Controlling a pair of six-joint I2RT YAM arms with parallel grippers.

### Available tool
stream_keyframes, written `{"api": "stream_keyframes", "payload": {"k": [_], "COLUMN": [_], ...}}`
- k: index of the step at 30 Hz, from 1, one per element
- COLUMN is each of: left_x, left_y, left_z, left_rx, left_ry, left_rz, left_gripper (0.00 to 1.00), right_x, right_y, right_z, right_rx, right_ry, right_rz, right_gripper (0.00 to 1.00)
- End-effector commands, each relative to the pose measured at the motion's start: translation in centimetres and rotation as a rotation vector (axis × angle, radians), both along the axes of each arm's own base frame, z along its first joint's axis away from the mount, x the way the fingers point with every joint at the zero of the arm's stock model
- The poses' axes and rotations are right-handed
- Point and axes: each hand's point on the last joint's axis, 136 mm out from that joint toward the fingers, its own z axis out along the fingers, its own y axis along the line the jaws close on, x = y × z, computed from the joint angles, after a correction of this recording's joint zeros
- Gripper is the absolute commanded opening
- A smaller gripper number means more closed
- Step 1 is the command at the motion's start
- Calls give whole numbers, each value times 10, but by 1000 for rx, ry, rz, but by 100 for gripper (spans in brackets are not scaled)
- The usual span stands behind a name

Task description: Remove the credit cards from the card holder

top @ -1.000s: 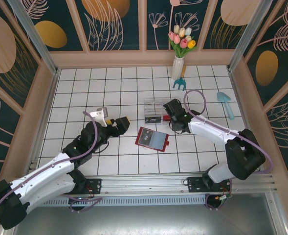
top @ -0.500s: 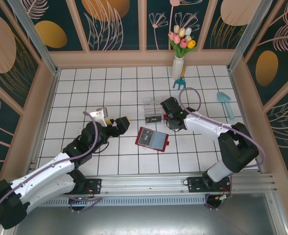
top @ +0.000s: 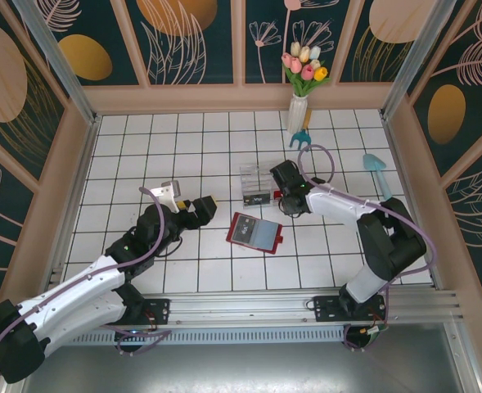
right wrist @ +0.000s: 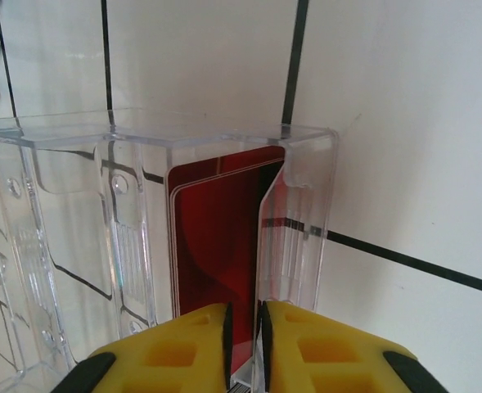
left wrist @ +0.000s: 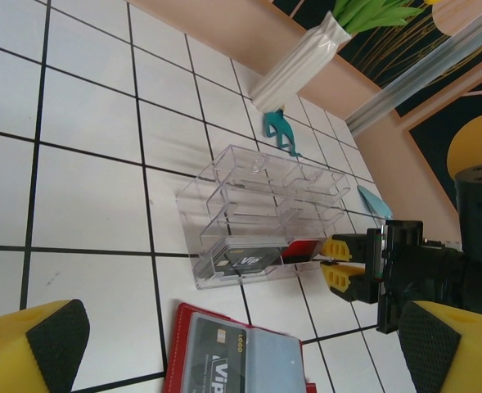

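Note:
The card holder (top: 255, 233) lies open on the white tiles, red-edged and grey inside, with a grey Vip card (left wrist: 212, 352) in its left pocket. My left gripper (top: 198, 205) hovers just left of it, wide open and empty; in the left wrist view the holder (left wrist: 183, 323) lies between its black pads (left wrist: 52, 344). My right gripper (top: 280, 196) is at the right end of the clear plastic box (top: 257, 187). Its yellow fingers (right wrist: 183, 348) stand a narrow crack apart around the near end of a red card (right wrist: 216, 246) lying in the box's end compartment. A grey card (left wrist: 241, 259) lies in the neighbouring compartment.
A white vase of tulips (top: 298, 110) stands at the back, with a teal hand rake (top: 300, 139) beside it and a teal shovel (top: 377, 172) at the right. Tan walls close the tiled floor on three sides.
My right gripper has moved slightly left with the red card into the clear box's end compartment, and its jaws have parted a little. The left arm has not moved.

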Motion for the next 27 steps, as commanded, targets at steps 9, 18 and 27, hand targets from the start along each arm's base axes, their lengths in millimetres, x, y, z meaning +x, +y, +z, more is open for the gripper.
{"api": "stream_keyframes", "payload": {"k": [9, 18, 27], "left_x": [0, 0, 3], "left_y": [-1, -4, -19], "left_z": [-4, -7, -28], "left_rx": [27, 25, 50], "left_ry": [-6, 16, 85], "left_rz": [-8, -14, -64], "left_gripper": [99, 99, 98], "right_x": [34, 37, -7], "right_y": [9, 22, 11], "right_z": [12, 30, 59], "right_rx": [-14, -13, -105], "right_ry": [-74, -108, -147], "right_rz": [110, 230, 324], "right_gripper": [20, 22, 25]}}
